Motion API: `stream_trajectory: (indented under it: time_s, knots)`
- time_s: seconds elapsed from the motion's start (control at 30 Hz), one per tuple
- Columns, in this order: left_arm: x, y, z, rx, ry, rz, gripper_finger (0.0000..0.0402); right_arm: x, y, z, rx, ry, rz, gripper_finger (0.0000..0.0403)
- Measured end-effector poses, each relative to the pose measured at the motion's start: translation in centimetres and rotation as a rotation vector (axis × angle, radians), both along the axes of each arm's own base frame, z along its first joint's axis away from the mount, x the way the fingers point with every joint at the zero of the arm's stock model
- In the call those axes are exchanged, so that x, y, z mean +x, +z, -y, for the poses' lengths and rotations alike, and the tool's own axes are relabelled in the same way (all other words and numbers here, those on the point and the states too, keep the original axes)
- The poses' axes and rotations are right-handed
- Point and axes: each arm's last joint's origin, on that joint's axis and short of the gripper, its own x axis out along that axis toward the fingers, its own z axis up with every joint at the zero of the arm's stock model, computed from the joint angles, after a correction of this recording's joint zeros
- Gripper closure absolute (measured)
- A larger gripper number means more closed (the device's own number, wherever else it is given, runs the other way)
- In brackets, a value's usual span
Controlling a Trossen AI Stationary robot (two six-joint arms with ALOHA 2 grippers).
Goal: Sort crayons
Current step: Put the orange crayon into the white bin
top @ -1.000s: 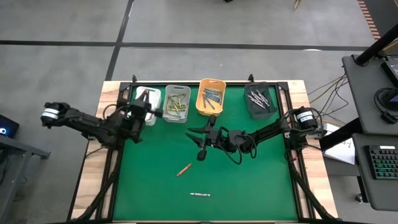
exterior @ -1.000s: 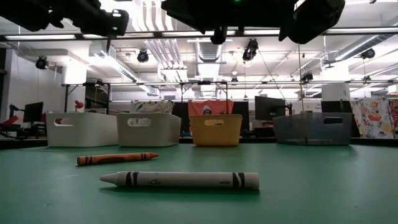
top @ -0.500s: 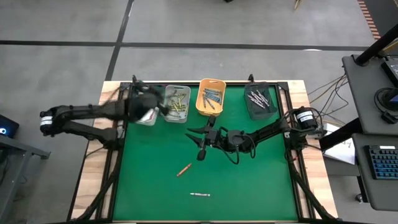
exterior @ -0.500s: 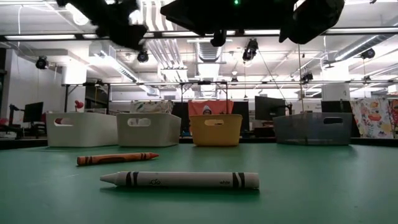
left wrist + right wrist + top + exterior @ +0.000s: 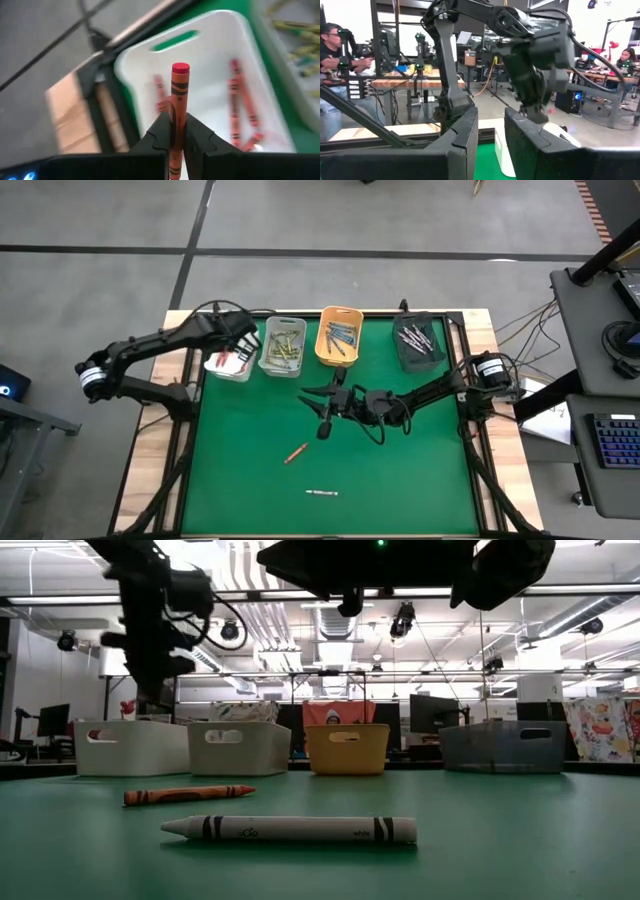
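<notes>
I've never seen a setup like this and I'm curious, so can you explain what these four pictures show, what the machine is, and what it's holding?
It is a robot with two dark arms at a green table, sorting crayons by colour. One picture looks straight down, one looks level across the tabletop, and two come from cameras on the wrists. At the far edge stand four bins: white, grey, orange and black. The left hand is shut on a red crayon and hangs over the white bin, which already holds red ones. The right hand waits above the middle of the table, fingers apart, holding nothing. Two loose crayons lie on the table: an orange-red one and a white one.
</notes>
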Motion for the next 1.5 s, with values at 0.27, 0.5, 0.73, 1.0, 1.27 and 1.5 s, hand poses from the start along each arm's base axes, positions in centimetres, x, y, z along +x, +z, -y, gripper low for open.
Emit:
stream_trajectory:
  time_s: [0.27,0.5,0.73,1.0,1.27,1.5]
  knots:
    - [1.7,-2.4,-1.9,-0.074,-0.066,-0.040,0.0401,0.0,0.0,0.0,0.000,0.000,0.001,0.0316]
    - [2.2,-4.7,-3.7,-0.077,-0.009,-0.140,0.0390,0.0,0.0,0.0,-0.013,-0.003,-0.002,0.0316]
    - [2.4,-5.4,-4.0,-0.057,0.010,-0.177,0.0329,0.0,0.0,0.0,-0.021,-0.005,-0.008,0.0316]
    - [2.4,-3.8,-2.9,-0.019,-0.009,-0.106,0.0292,0.1,-0.4,0.0,-0.009,-0.001,-0.052,0.0316]
    - [3.5,0.4,3.2,0.063,-0.187,0.152,0.0292,0.1,-0.6,0.0,0.048,0.010,-0.063,0.0316]
    - [5.6,2.4,12.5,0.106,-0.521,0.441,0.0292,-0.3,0.0,-0.4,0.091,0.113,-0.130,0.0316]
